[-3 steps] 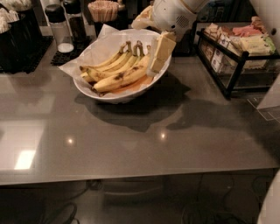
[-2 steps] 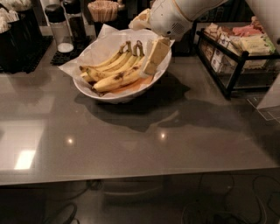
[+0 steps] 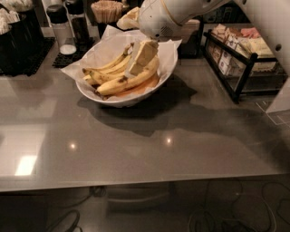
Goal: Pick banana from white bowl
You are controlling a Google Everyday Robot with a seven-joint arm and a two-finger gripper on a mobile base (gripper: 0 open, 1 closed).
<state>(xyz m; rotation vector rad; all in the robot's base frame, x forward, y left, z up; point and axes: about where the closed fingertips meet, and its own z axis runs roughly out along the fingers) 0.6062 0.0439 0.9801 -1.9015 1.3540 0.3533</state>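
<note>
The white bowl (image 3: pixel 118 101) stands on the grey counter at the back middle, lined with crinkled white paper (image 3: pixel 106 45). Several yellow bananas (image 3: pixel 118 81) with brown marks lie in it, stems toward the back right. My gripper (image 3: pixel 139 58), cream-coloured on a white arm that comes in from the upper right, is above the bowl. It hovers open above the bananas near their stem end. It hides part of the bunch beneath it.
A black wire rack (image 3: pixel 239 68) with packets stands at the right. Shakers (image 3: pixel 60 28), a cup of sticks (image 3: pixel 107 10) and a black holder (image 3: pixel 20 34) line the back. The grey counter (image 3: pixel 136 149) extends toward the front.
My gripper has moved left from the bowl's right rim to over the middle of the bananas. The bowl and bananas have not shifted.
</note>
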